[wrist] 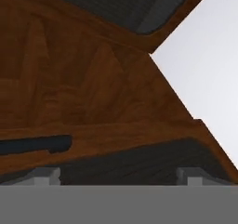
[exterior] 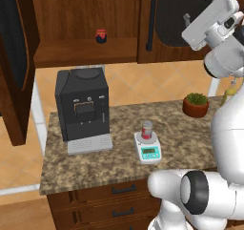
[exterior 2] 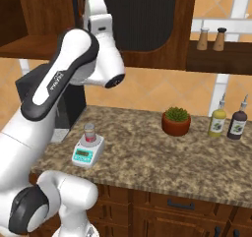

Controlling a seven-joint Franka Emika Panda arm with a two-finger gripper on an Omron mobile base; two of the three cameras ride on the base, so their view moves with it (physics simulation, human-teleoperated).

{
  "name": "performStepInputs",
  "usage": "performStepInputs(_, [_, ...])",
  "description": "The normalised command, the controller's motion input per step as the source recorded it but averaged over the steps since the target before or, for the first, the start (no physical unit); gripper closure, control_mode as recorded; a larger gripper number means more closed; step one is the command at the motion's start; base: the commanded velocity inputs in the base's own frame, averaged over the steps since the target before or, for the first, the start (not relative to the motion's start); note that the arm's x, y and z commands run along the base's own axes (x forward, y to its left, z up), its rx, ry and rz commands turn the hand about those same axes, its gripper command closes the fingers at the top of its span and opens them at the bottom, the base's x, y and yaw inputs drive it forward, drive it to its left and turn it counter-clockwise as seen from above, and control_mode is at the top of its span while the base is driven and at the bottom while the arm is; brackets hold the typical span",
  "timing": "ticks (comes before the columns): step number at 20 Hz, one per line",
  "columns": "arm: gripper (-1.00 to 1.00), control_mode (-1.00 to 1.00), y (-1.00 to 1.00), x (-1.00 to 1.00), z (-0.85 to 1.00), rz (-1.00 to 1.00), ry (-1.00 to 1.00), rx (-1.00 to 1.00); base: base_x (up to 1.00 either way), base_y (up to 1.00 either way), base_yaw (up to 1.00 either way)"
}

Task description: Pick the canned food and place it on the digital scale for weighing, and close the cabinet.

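Silvery tin with a red label band, the canned food (exterior: 147,129), stands upright on the round platter of the digital scale (exterior: 149,151), which sits on the speckled granite counter (exterior: 95,164) just right of the black coffee machine (exterior: 82,107); nothing grips the tin. Gripper (exterior: 196,7) is raised high, well above the counter and well apart from the tin, up by the closed right door of the cabinet (exterior: 181,14); its two fingers stand wide apart with nothing between them. In the hand view the finger tips (wrist: 46,175) sit near the frame's two lower corners, facing brown wood and dark mesh panel at close range, with a black bar handle (wrist: 35,144) at lower left. Left cabinet door (exterior: 14,57) is swung open toward the camera, exposing the shelf, where a squat dark jar with a red lid (exterior: 100,36) rests. A potted succulent in a terracotta pot (exterior: 195,105) sits at the back of the counter. The right base view shows two bottles (exterior 2: 227,120) beyond the plant, and two shakers (exterior 2: 210,38) on a shelf right of the cabinet.
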Motion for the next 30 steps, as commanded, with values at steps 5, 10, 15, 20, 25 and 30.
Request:
performStepInputs(5, [-1.00,-1.00,0.13,-0.89,-0.05,0.00,0.00,-0.84,0.00,0.00,0.00])
performStepInputs(10, [-1.00,-1.00,0.28,-0.73,-0.12,-0.01,-0.03,-0.77,0.00,0.00,0.00])
performStepInputs(15, [-1.00,-1.00,1.00,-0.18,-1.00,0.00,-0.27,-0.26,0.00,0.00,0.00])
performStepInputs(20, [-1.00,-1.00,1.00,0.00,-0.88,0.02,-0.05,-0.19,0.00,0.00,0.00])
performStepInputs(25, [-1.00,-1.00,0.90,-0.14,-0.53,-0.01,-0.21,-0.16,0.00,0.00,0.00])
performStepInputs(30, [-1.00,-1.00,0.70,-0.42,-0.41,-0.13,-0.44,-0.21,0.00,0.00,0.00])
